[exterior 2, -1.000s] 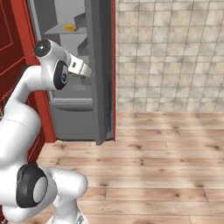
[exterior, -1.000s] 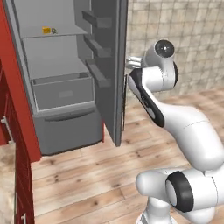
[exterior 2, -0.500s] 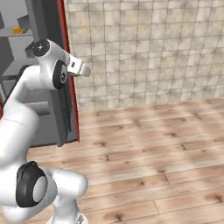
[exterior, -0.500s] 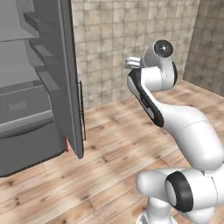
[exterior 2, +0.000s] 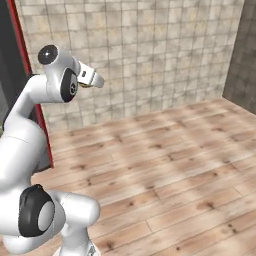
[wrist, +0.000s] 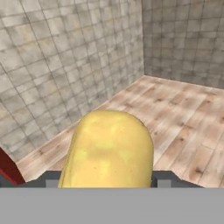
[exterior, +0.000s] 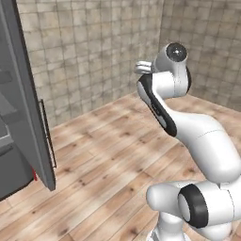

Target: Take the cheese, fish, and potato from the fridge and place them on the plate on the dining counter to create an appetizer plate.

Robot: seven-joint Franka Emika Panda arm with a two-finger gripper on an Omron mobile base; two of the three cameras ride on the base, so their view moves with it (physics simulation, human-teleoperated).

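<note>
A rounded pale yellow potato (wrist: 107, 151) sits between the two dark fingertips (wrist: 162, 178), and my gripper (wrist: 107, 180) is shut on it. In the base views the gripper (exterior: 141, 68) (exterior 2: 94, 80) is held high at the arm's end, in front of the tiled wall. The fridge (exterior: 26, 108) stands at the far left with its grey door swung open. A dark strip of the fridge (exterior 2: 7, 80) also lies at the left edge of the right base view. The cheese, fish, plate and dining counter are out of view.
A beige tiled wall (exterior: 89, 52) runs ahead and meets a darker tiled wall (exterior 2: 245, 50) in a corner on the right. A wooden plank floor (exterior 2: 165, 165) spreads out below. A red panel edge (exterior 2: 31, 100) borders the fridge.
The whole picture has swung: the base has turned right, away from the fridge, which has slid to the left edge. The gripper stays shut on the potato.
</note>
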